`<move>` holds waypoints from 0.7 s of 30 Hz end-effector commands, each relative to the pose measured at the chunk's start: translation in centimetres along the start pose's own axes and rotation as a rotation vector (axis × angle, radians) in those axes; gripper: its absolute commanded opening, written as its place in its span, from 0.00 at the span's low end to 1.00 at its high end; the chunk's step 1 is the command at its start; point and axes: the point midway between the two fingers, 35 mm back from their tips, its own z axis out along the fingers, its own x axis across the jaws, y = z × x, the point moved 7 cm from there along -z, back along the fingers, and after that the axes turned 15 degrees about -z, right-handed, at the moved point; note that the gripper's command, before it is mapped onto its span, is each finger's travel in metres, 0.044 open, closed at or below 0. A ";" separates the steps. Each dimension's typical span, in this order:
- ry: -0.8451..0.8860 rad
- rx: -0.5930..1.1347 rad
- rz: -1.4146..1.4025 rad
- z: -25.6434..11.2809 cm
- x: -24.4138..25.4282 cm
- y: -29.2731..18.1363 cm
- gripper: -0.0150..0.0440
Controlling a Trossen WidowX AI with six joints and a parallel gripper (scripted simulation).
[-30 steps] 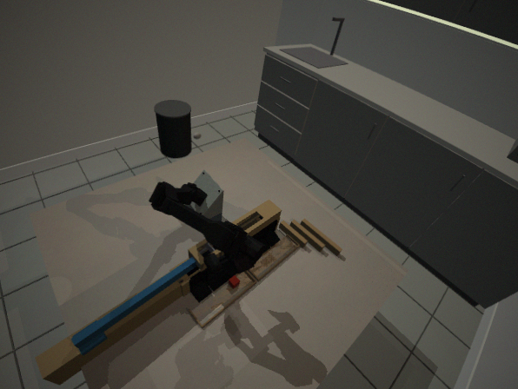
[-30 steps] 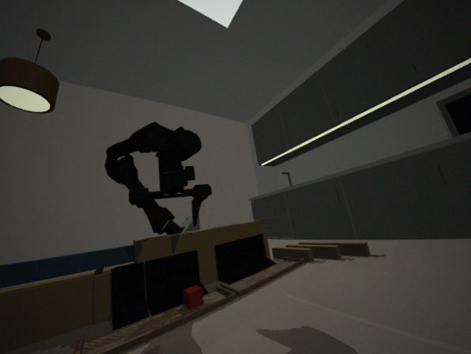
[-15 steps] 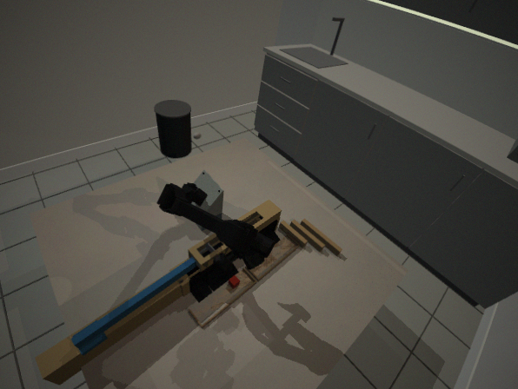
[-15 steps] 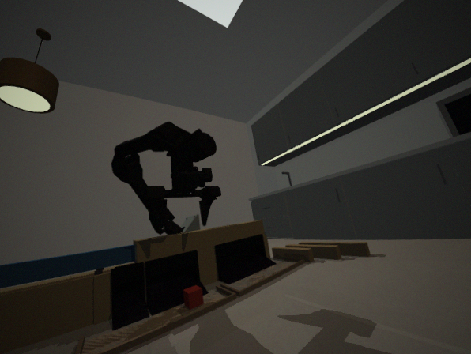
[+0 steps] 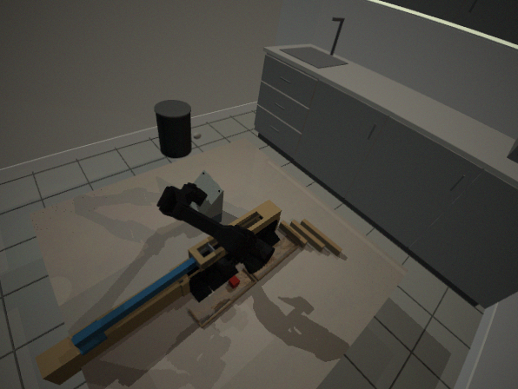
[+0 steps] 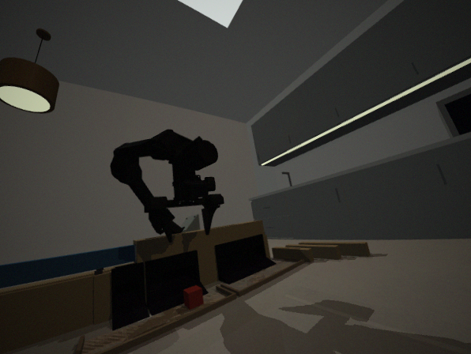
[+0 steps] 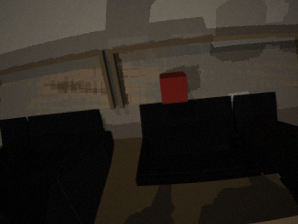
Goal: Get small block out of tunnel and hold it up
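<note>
From the top view, the arm [image 5: 197, 219] [image 6: 130, 170] reaches over the wooden tunnel [image 5: 273, 209] [image 6: 237, 230], whose blue handle [image 5: 139, 297] [image 6: 67, 261] sticks out of one end, while the red block [image 5: 234, 281] [image 6: 193, 297] [image 7: 174, 88] lies outside it, in front of the black flaps. The exterior view shows the empty hand [image 6: 189, 236] spread wide above the tunnel's top, apart from the block, which sits on the low-edged tray [image 6: 166, 325]. In the wrist view, the block appears just beyond a black flap [image 7: 186, 125].
</note>
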 end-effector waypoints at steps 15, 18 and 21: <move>-0.003 0.003 -0.008 3.2 0.0 0.3 1.00; -0.003 0.003 -0.008 3.7 0.0 0.3 1.00; -0.003 0.003 -0.008 4.2 0.0 0.3 1.00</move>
